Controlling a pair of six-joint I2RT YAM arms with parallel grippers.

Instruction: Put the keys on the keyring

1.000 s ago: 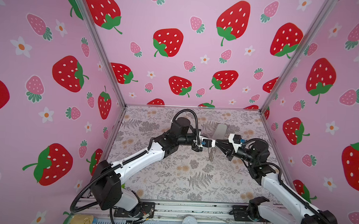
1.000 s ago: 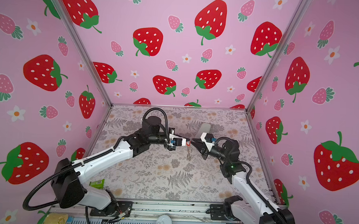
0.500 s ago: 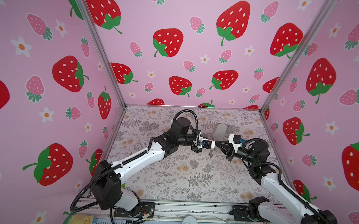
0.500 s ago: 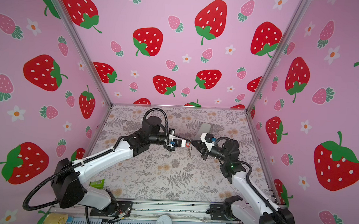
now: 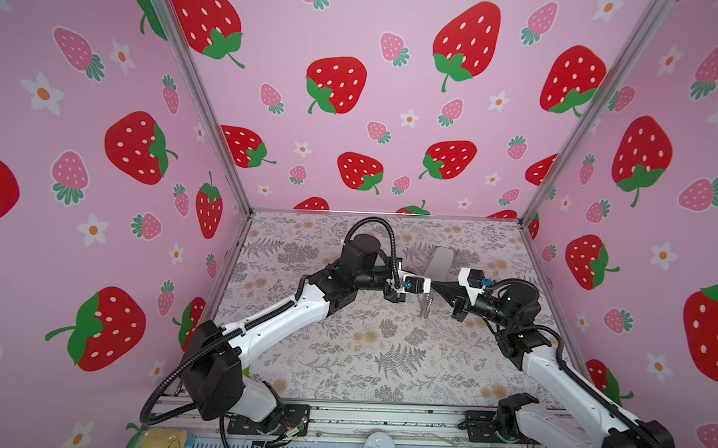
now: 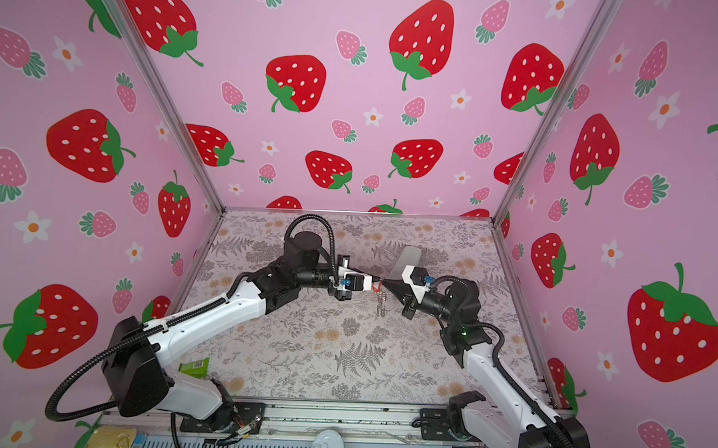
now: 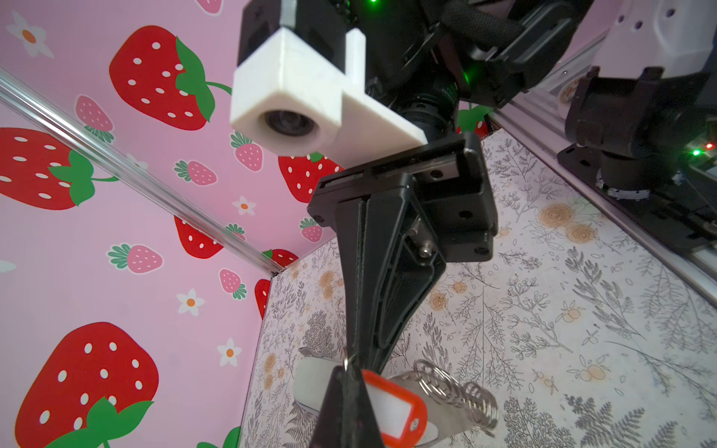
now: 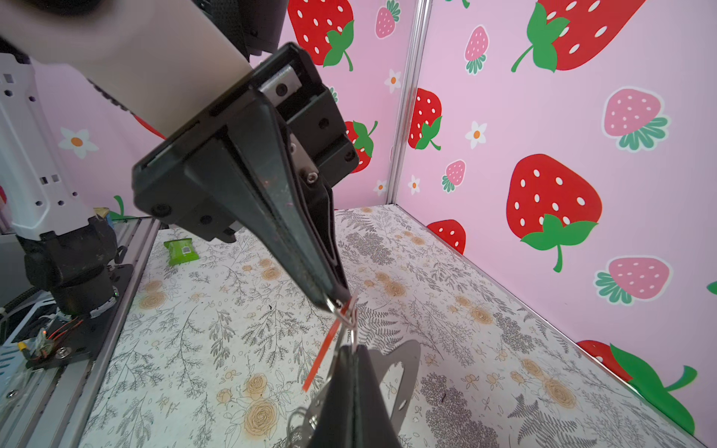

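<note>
Over the floral surface (image 6: 301,355), a little toward 12 o'clock from its middle, the left gripper (image 6: 370,282) and the right gripper (image 6: 384,282) meet tip to tip, both pinched closed. A sliver of red from the keys (image 6: 375,287) shows at the meeting point, and the keyring (image 6: 381,306) hangs below it as a short chain of silver rings. Which gripper holds which is too small to tell. A pale oblong case (image 6: 410,256) lies toward 1 o'clock; a green packet (image 6: 195,367) sits at 8 o'clock.

No legible writing anywhere; white label on the keys (image 7: 395,411) blank.
</note>
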